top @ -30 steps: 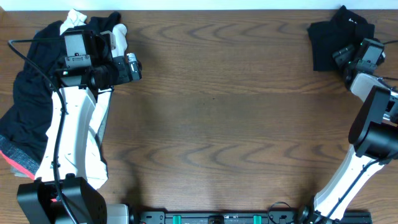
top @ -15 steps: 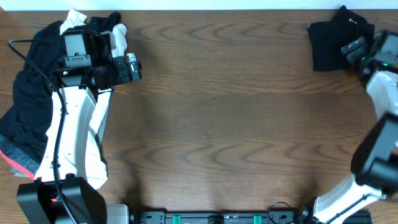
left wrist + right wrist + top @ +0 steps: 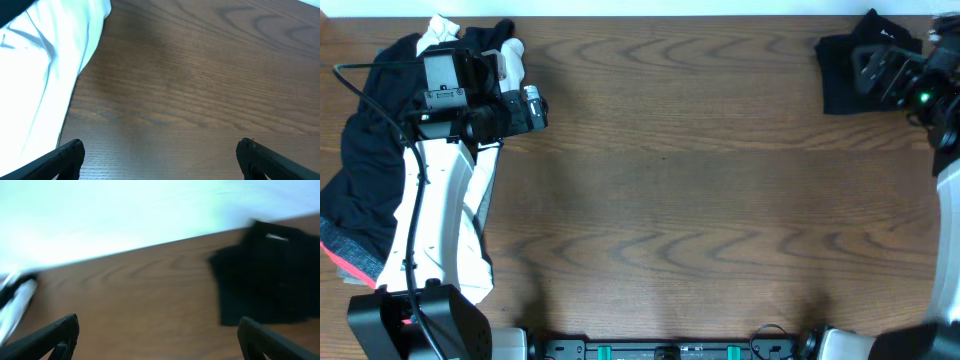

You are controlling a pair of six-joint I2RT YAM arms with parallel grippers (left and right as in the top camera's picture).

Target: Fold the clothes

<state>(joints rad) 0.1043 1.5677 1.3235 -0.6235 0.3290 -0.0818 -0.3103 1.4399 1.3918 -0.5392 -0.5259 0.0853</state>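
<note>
A heap of clothes lies at the table's left edge: a black garment (image 3: pixel 362 160), a cream-white shirt (image 3: pixel 475 225) and a dark piece with a red-pink hem (image 3: pixel 350 260). My left gripper (image 3: pixel 538 108) hangs open and empty just right of the heap. In the left wrist view its gripper (image 3: pixel 160 162) is over bare wood, with the white shirt (image 3: pixel 35 75) to its left. A folded black shirt (image 3: pixel 842 75) with a small white logo lies at the far right. My right gripper (image 3: pixel 870 68) is open above it. The right wrist view is blurred; its gripper (image 3: pixel 160 340) is empty, with the black shirt (image 3: pixel 270 280) ahead on the right.
The brown wooden table (image 3: pixel 680 200) stretches between the two arms. The left arm's white links lie across the heap. The table's far edge (image 3: pixel 670 17) runs close behind both garments. The arm bases (image 3: pixel 670 350) stand at the near edge.
My right arm has swung up and outward to the right, and its gripper now sits over the folded black shirt. The left arm has not moved.
</note>
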